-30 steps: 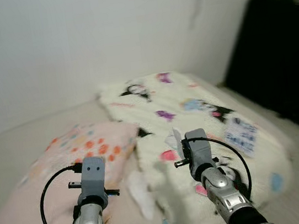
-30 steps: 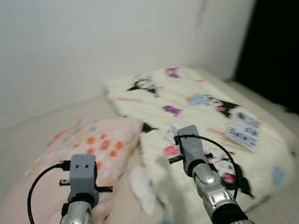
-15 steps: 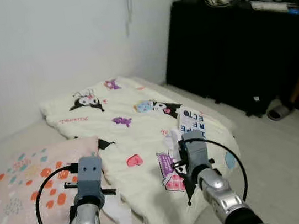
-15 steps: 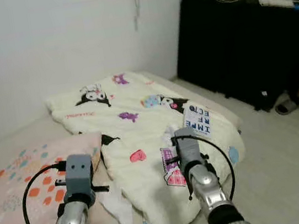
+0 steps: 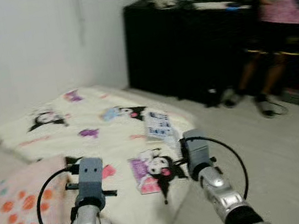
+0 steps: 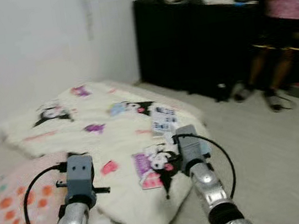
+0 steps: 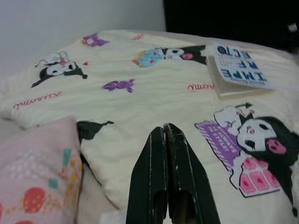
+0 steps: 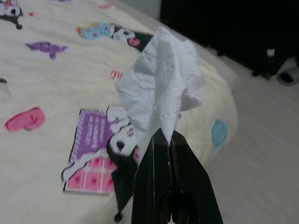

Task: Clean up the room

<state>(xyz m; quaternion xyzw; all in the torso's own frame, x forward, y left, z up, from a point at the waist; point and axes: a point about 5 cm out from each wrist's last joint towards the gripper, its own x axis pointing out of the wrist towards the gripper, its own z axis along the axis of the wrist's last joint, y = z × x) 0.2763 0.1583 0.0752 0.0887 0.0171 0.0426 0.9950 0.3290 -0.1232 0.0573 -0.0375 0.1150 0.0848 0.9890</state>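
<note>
Pinched between the closed fingers of the right gripper (image 8: 164,135), a crumpled white tissue (image 8: 161,91) is held above the cartoon-print blanket (image 7: 154,93). The left gripper (image 7: 163,133) is seen closed, empty. A person (image 5: 283,9), blurred, is cut off far right.

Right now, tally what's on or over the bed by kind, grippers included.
Grippers: 2, left gripper shut, right gripper shut on a tissue
Crumpled white tissue: 1
Cream cartoon blanket: 1
Pink dotted pillow: 1
Booklet lying on the blanket: 1
White cloth or tissue between pillow and blanket: 1
Total: 7
</note>
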